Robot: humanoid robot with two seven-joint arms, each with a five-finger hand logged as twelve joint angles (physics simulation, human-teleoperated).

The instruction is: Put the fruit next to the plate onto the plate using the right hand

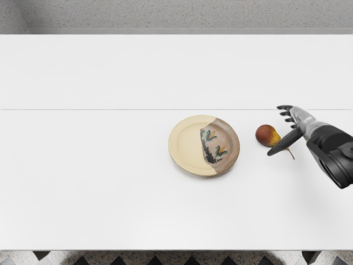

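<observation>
pear (267, 134): lies on the table, just right of plate (185, 144), not on it
right hand (295, 126): beside pear, fingers (285, 113) spread, holding nothing
risk: round pear may roll if nudged before the fingers close; a loose grasp could drop it short
surface: white table (110, 182), thin seam across
room: grey floor beyond, dark tiles at near edge

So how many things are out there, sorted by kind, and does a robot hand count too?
Plates: 1, the painted plate, with nothing on it.
Fruit: 1, the pear, lying just right of the plate.
Robot hands: 1, the right robot hand, fingers spread, close beside the pear.
Total: 3
</observation>
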